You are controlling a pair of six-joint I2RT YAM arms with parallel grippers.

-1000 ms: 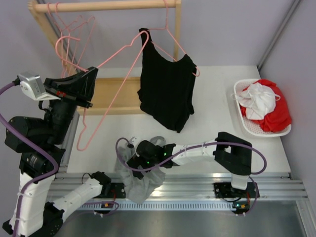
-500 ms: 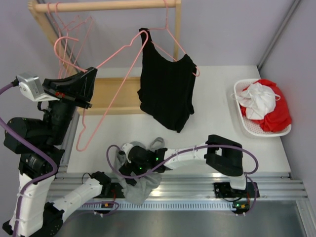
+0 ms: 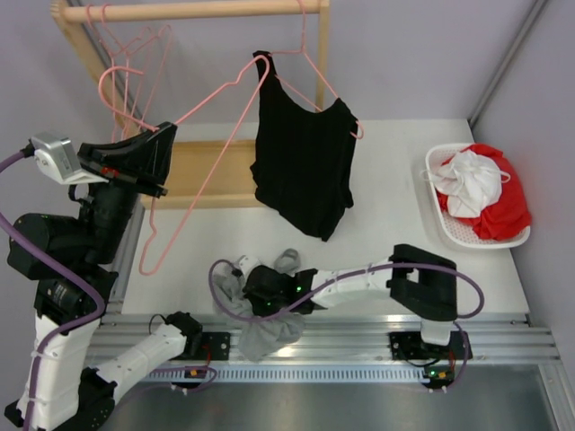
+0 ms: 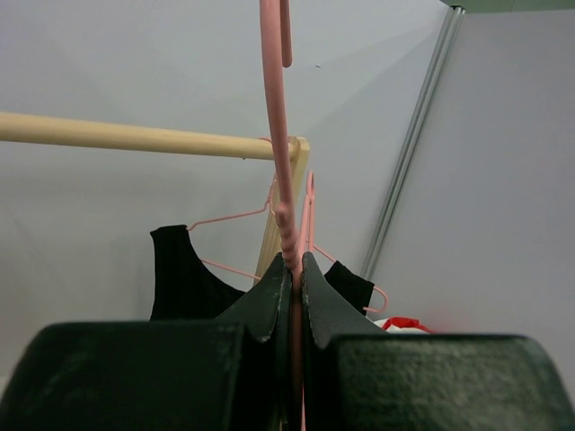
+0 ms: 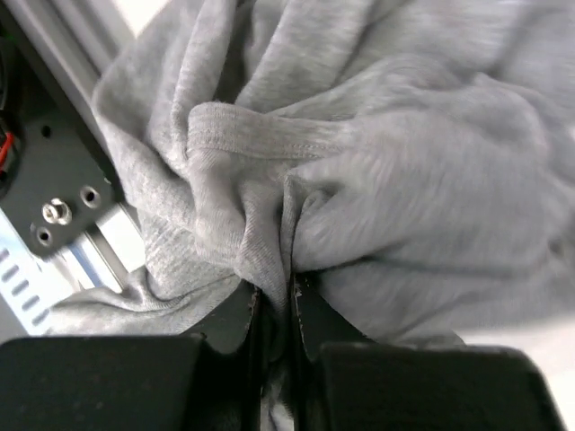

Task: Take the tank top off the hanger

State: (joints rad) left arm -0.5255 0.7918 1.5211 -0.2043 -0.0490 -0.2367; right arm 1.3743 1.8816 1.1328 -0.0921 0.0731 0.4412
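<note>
My left gripper (image 3: 154,148) (image 4: 293,265) is raised at the left and shut on the wire of a bare pink hanger (image 4: 277,135). The hanger slants up toward the rack. A crumpled grey tank top (image 3: 265,332) (image 5: 404,180) lies at the table's near edge and spills over the rail. My right gripper (image 3: 250,289) (image 5: 274,292) is low on it, shut on a pinched fold of the grey cloth. A black tank top (image 3: 301,162) (image 4: 184,278) hangs on another pink hanger from the wooden rack rail (image 3: 198,11).
Spare pink hangers (image 3: 126,63) hang at the rack's left end. A white basket (image 3: 449,224) holding red and white clothes (image 3: 490,197) stands at the table's right edge. The rack's wooden base (image 3: 207,171) lies behind the left arm.
My right gripper reached left over the grey tank top with open jaws, then shut on a fold and drew back to the right. The left gripper and its hanger stayed put.
</note>
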